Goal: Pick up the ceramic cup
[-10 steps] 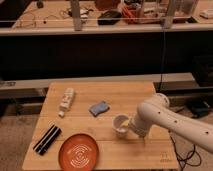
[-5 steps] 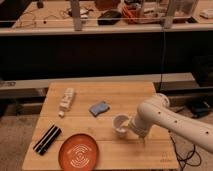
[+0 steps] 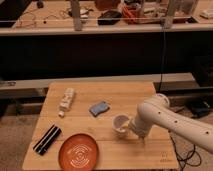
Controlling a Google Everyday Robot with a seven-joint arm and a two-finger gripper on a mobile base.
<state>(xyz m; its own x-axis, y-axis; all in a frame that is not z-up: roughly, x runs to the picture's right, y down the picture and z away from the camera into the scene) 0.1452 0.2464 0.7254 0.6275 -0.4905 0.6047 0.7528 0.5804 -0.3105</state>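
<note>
The ceramic cup [image 3: 120,124] is small, white and round, and sits upright on the wooden table [image 3: 120,95] right of centre. My white arm comes in from the right, and the gripper [image 3: 131,126] is right at the cup's right side, touching or nearly touching it. The arm's bulk hides the gripper's end.
An orange plate [image 3: 78,151] with white markings lies at the front, left of the cup. A blue sponge [image 3: 99,108] lies just behind the cup. A black flat object [image 3: 47,139] sits at the front left and a white bottle [image 3: 66,100] at the left. The table's right edge is close.
</note>
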